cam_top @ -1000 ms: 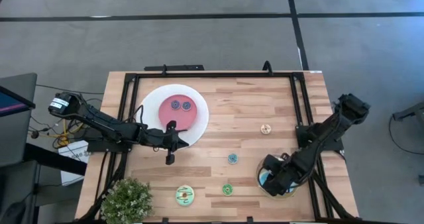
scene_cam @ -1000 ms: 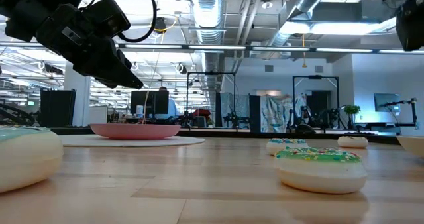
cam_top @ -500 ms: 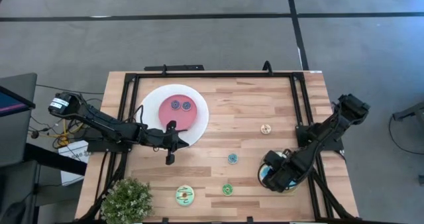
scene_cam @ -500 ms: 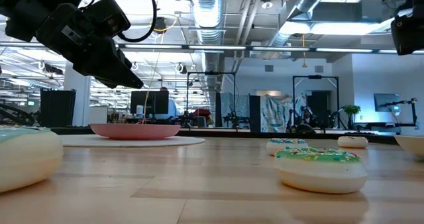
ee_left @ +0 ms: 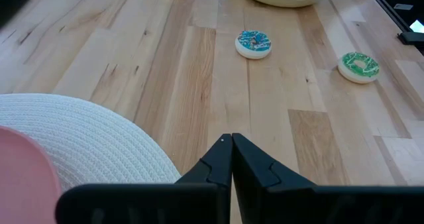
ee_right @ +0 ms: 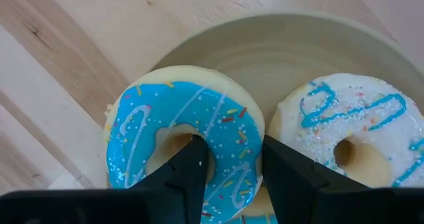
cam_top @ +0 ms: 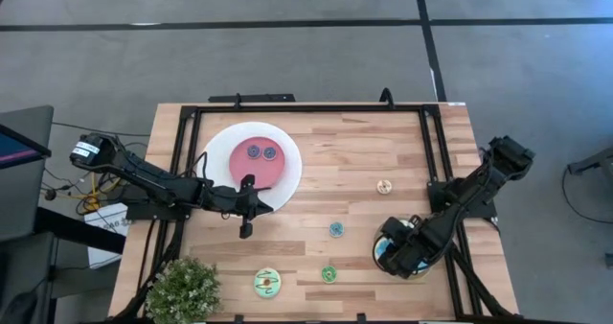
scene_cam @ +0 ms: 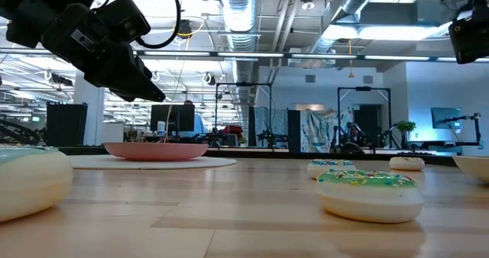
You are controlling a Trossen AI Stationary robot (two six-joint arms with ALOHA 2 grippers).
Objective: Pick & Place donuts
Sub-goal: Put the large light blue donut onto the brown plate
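My right gripper (cam_top: pixel 395 254) (ee_right: pixel 232 154) is over the round tan plate (cam_top: pixel 419 273) near the table's right near corner, shut on a larger blue-iced donut (ee_right: pixel 142 128). A white donut with blue drizzle (ee_right: pixel 344 128) lies beside it on that plate. My left gripper (cam_top: pixel 246 230) (ee_left: pixel 232 144) is shut and touches nothing, just off the near edge of the big white plate (cam_top: pixel 289 182), whose pink centre holds two small purple donuts (cam_top: pixel 261 152). Lying flat on the wood are a teal (cam_top: pixel 336 229), a green (cam_top: pixel 329 274) and a tan (cam_top: pixel 384 186) small donut, and a larger pale green one (cam_top: pixel 267 283). My right gripper comes from above, pointing down. One finger (ee_right: pixel 192 161) stands inside the blue donut's hole and the other (ee_right: pixel 285 168) outside it, between the two donuts. The ring wall (ee_right: pixel 235 134) sits between them. The donut rests on the tan plate (ee_right: pixel 265 48), its near left side overhanging the rim.
A potted plant (cam_top: pixel 184 290) stands at the table's near left corner. A black frame (cam_top: pixel 306 108) runs along the far and side edges. Bare wood lies between the two plates, around the small donuts. In the low view the pale green donut (scene_cam: pixel 23 182) and the green one (scene_cam: pixel 369 193) lie nearest.
My right gripper has shifted a little toward the table's far side over the tan plate, and its arm has come further into the top right of the low view.
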